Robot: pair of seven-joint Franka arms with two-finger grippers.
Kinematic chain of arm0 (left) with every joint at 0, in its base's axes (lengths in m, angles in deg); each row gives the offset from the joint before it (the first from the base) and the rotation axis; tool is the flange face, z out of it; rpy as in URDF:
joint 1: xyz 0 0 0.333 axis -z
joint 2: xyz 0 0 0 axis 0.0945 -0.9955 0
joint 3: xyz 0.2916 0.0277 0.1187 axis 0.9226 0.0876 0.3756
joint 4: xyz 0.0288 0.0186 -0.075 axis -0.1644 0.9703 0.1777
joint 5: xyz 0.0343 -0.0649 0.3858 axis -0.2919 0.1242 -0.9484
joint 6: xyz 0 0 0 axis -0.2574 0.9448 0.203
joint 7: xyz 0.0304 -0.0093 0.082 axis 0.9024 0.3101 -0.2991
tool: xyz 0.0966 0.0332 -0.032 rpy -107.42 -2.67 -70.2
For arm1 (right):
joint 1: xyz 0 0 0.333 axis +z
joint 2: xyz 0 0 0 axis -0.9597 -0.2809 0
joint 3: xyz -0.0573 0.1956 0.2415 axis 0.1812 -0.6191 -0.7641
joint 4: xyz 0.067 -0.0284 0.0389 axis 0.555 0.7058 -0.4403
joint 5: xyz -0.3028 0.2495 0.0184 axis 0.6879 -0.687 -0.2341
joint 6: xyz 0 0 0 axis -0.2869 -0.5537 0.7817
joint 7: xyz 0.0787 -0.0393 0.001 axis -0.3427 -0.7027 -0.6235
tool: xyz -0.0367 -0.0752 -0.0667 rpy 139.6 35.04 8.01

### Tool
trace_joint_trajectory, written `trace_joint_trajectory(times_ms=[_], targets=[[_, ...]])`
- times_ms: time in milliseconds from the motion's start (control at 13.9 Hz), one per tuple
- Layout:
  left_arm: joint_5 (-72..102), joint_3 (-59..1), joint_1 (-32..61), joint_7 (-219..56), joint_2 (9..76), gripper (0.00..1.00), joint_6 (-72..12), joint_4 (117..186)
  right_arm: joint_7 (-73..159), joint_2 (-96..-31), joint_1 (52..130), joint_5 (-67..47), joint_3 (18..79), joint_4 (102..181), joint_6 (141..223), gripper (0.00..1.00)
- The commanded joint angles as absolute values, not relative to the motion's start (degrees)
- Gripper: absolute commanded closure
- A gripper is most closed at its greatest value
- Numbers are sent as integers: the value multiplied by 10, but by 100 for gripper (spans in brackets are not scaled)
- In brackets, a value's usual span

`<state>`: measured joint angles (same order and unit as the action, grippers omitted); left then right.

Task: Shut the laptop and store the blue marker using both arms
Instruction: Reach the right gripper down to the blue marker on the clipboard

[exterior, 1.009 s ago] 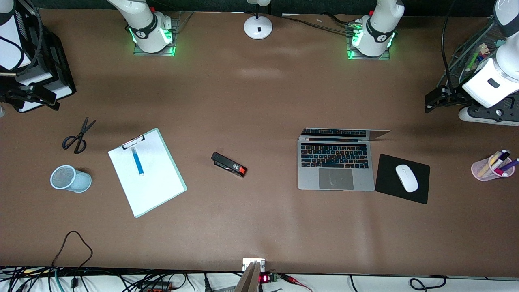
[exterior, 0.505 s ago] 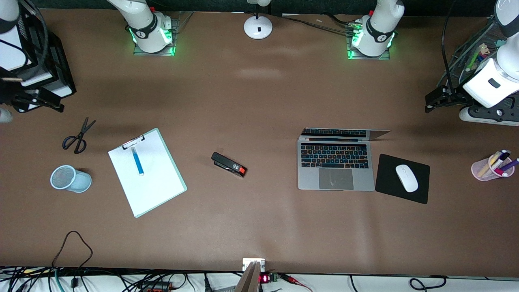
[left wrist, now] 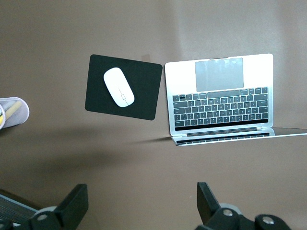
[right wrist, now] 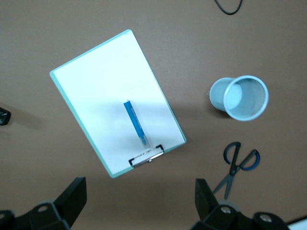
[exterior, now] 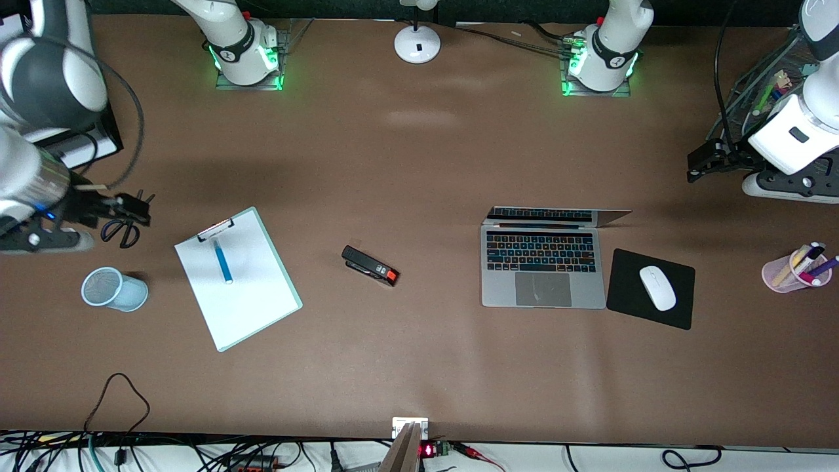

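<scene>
The silver-grey laptop [exterior: 543,269] lies open on the table, its lid raised; it also shows in the left wrist view [left wrist: 218,98]. The blue marker [exterior: 223,261] lies on a white clipboard [exterior: 249,295] toward the right arm's end of the table, and shows in the right wrist view [right wrist: 135,122]. My right gripper [exterior: 139,210] is open and empty, up over the scissors [exterior: 121,231] beside the clipboard; its fingers [right wrist: 72,196] frame bare table. My left gripper [exterior: 696,167] is open and empty, up over the table at the left arm's end; its fingers [left wrist: 76,203] stand wide apart.
A pale blue mesh cup [exterior: 113,288] stands upright near the clipboard. A black stapler [exterior: 370,265] lies mid-table. A white mouse [exterior: 657,287] sits on a black pad [exterior: 623,308] beside the laptop. A pink pen cup [exterior: 796,269] stands at the left arm's end.
My right arm has swung in from the table's end, and its gripper now hangs over the scissors. The left arm has not moved. Nothing on the table has shifted.
</scene>
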<state>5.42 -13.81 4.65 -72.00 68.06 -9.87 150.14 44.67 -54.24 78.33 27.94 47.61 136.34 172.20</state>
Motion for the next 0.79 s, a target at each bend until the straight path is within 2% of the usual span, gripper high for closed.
trace_joint_trajectory(times_ms=[0,721], targets=[[59,-140,42,-706,672,0,-87,1485,413,-586,782,270,478,1355,1743,0],[62,-140,43,-708,666,0,-87,1481,353,-697,788,273,478,1356,1825,0]])
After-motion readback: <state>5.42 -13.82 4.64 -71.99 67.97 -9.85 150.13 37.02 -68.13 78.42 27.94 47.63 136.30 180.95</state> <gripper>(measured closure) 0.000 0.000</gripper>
